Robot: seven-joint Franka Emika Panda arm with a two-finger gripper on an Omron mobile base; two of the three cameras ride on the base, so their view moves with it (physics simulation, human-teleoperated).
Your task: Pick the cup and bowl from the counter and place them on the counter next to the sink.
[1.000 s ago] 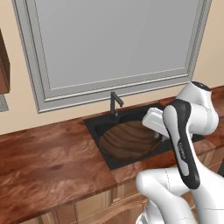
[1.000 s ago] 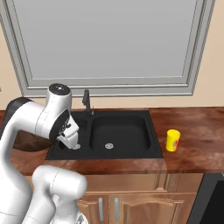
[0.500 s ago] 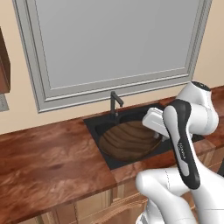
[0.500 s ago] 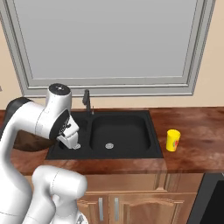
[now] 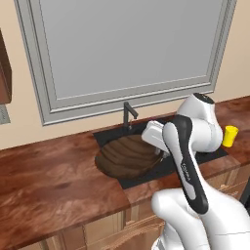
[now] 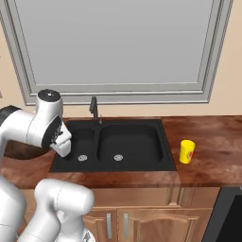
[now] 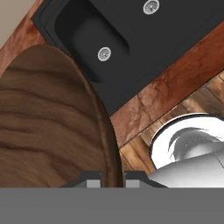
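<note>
The dark brown wood-grain bowl hangs over the left rim of the black sink, partly above the counter. My gripper is shut on the bowl's rim, which runs between the two fingertips. In the left base view the hand sits at the bowl's right side. The yellow cup stands upright on the counter right of the sink, well away from the gripper. The same cup shows past the arm.
A thin black faucet rises behind the sink below a large window. Both silver drains lie in the basins. Wooden cabinet fronts run under the counter, and a black appliance front sits at the lower right.
The gripper has carried the bowl to the left, from over the sink basin to over the sink's left edge. The cup has not moved.
</note>
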